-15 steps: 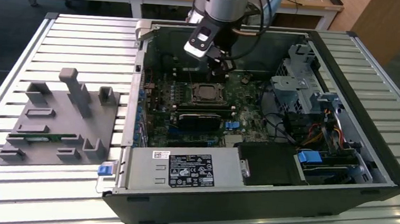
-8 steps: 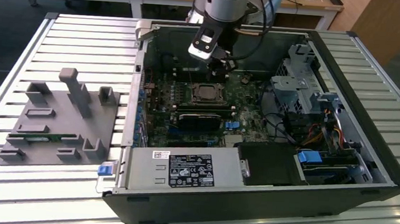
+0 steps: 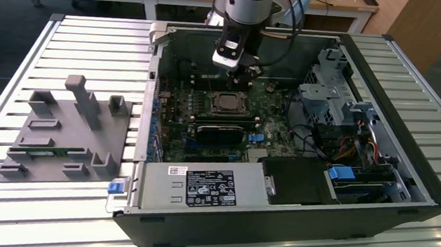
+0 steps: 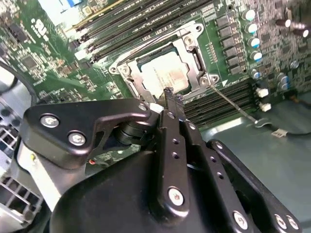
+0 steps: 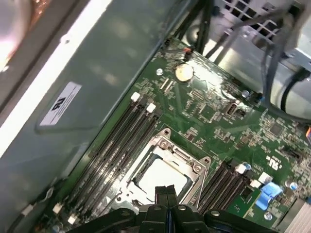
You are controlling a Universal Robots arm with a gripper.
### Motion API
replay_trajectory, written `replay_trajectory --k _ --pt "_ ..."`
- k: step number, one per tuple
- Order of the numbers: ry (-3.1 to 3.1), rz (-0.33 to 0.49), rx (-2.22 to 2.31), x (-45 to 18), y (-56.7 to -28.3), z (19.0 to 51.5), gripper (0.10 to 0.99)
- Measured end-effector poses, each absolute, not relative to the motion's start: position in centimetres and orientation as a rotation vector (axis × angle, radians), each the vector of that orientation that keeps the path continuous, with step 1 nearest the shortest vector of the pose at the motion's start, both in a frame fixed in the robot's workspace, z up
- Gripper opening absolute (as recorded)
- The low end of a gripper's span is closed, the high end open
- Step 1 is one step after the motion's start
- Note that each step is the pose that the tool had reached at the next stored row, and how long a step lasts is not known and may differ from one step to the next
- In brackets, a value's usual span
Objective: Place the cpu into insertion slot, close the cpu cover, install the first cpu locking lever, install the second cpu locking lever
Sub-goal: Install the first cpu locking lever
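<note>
1. In the exterior view, we see the gripper (image 3: 246, 81) in the upper middle of the frame, reaching down into the open computer case (image 3: 397, 89).
2. In both wrist views, its fingers (image 4: 167, 104) are pressed together with nothing between them.
3. The cpu (image 4: 163, 75) lies flat in the insertion slot (image 3: 213, 103), near the centre of the exterior view.
4. The cpu cover (image 5: 176, 153) lies down around the chip, whose pale face shows through its window.
5. The fingertips sit at the cover's edge; we cannot tell whether they touch.
6. A thin metal rod (image 4: 233, 102) runs out from one socket corner.
</note>
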State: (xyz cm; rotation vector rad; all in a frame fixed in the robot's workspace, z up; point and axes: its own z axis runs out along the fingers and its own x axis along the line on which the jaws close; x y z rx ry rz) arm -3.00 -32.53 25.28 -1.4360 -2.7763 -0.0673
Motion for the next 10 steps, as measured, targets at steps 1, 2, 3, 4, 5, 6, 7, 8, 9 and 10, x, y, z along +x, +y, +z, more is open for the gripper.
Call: replay_trajectory --k 1,2,3,4,5,6,7,8,9,10 --pt "-2.789 -0.067 -1.411 -3.00 -32.53 25.28 0.106" --pt "-2.801 -0.067 -1.385 -3.00 -32.53 25.27 0.106" --pt "-2.814 -0.067 -1.358 -3.00 -32.53 25.27 0.106" --pt "-2.826 -0.066 -1.333 -3.00 -32.53 25.27 0.106" --pt "-2.837 -0.066 -1.307 -3.00 -32.53 25.27 0.106" --pt "-2.849 -0.066 -1.281 -3.00 -32.53 25.27 0.106" --pt "-2.860 -0.066 -1.255 -3.00 -32.53 25.27 0.106" --pt "-2.870 -0.065 -1.229 -3.00 -32.53 25.27 0.106" --pt "-2.880 -0.065 -1.206 -3.00 -32.53 25.27 0.106" --pt "-2.889 -0.065 -1.184 -3.00 -32.53 25.27 0.106"
